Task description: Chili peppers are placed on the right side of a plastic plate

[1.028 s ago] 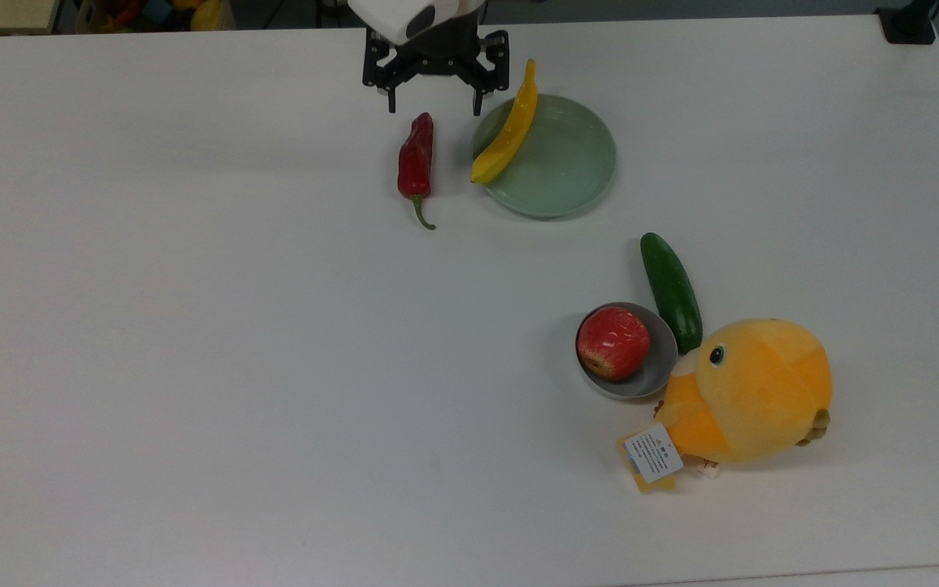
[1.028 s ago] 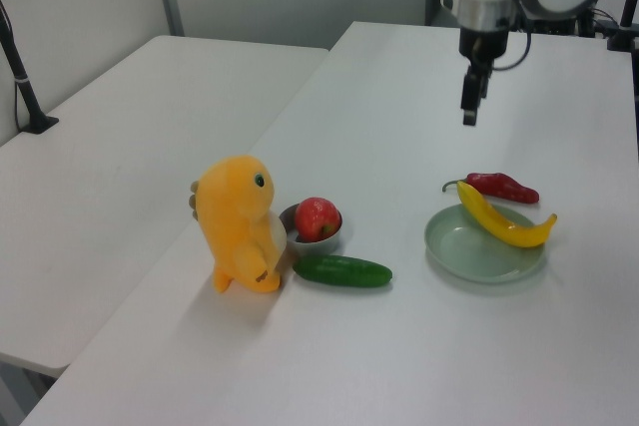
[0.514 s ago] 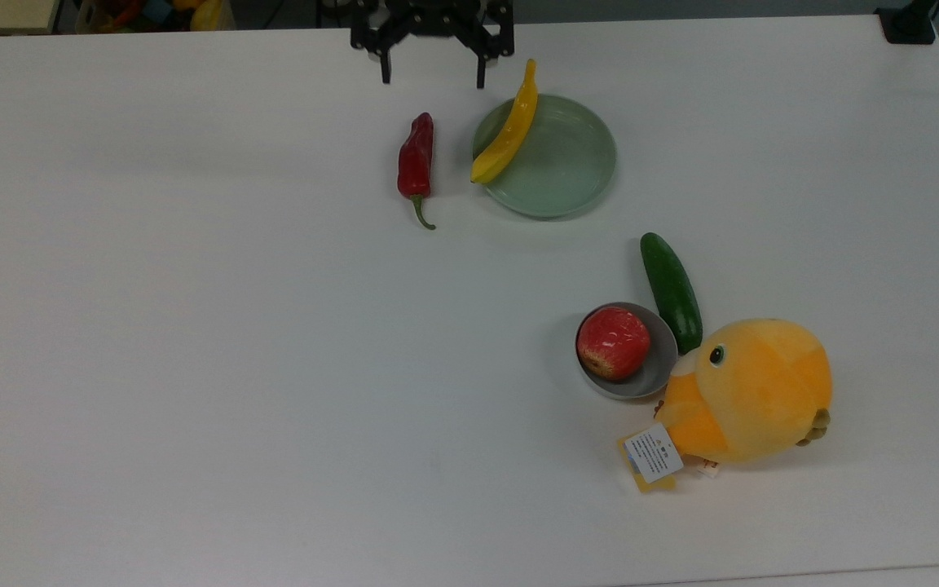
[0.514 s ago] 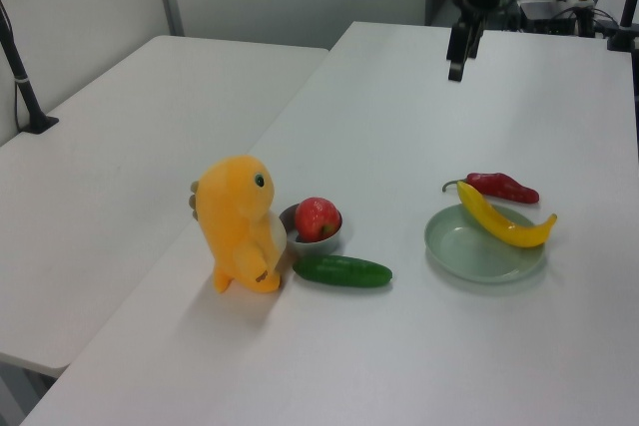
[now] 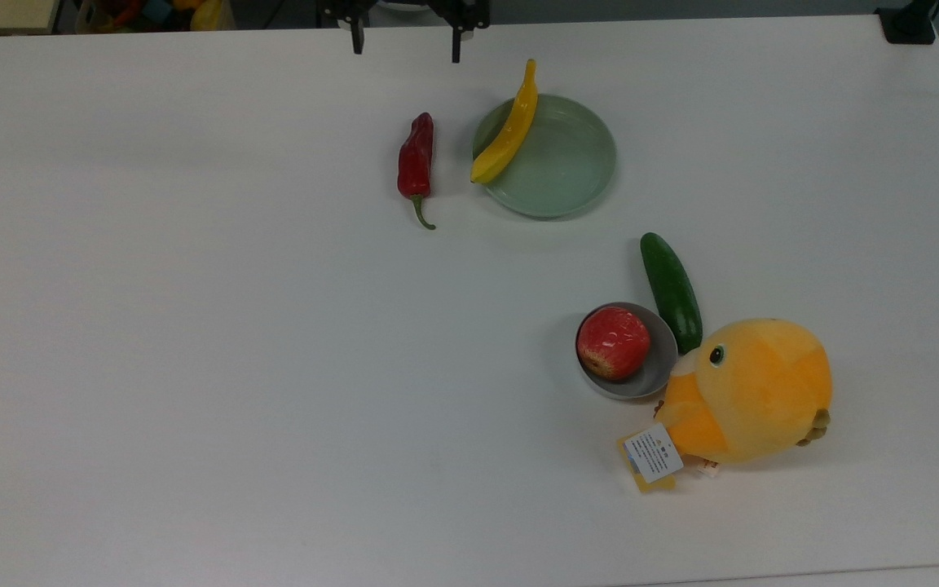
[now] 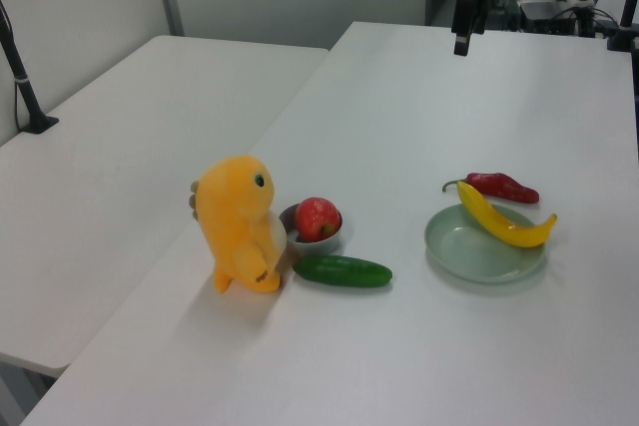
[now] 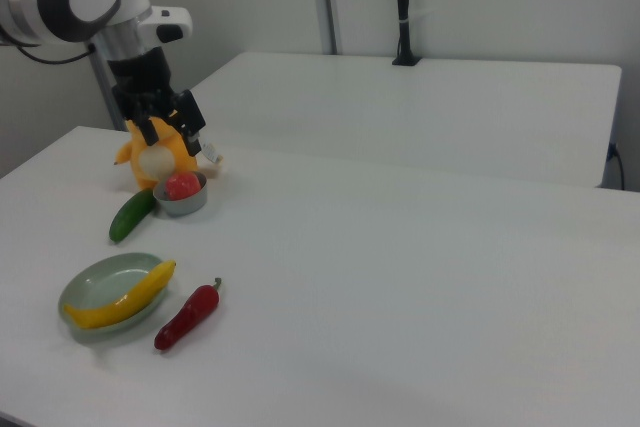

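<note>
In the top view, the gripper (image 5: 404,37) is seen at the far edge of the table (image 5: 192,367), its two fingers spread wide and holding nothing. A second ago it hung just above the chili's tip; since then it has been drawn back and up, away from the objects. The chili (image 5: 416,165) has not been shifted: it lies flat on the table just beside the plate (image 5: 567,171), on the top view's left of it, not touching the rim. A yellow pepper (image 5: 507,130) is laid on the plate, its tip over the far rim.

In the left view, the gripper (image 6: 462,35) is found high and well apart from the chili (image 6: 502,187), which rests behind the plate (image 6: 479,251). The retreat is confirmed here, since the gripper was lower and nearer half a second ago.

In the right view, the gripper (image 7: 165,117) is seen raised above the table, open, in front of the plush toy (image 7: 150,162). The chili (image 7: 187,318) lies on the right view's right of the plate (image 7: 95,287).

The placing is judged done, with only the withdrawal being finished.
</note>
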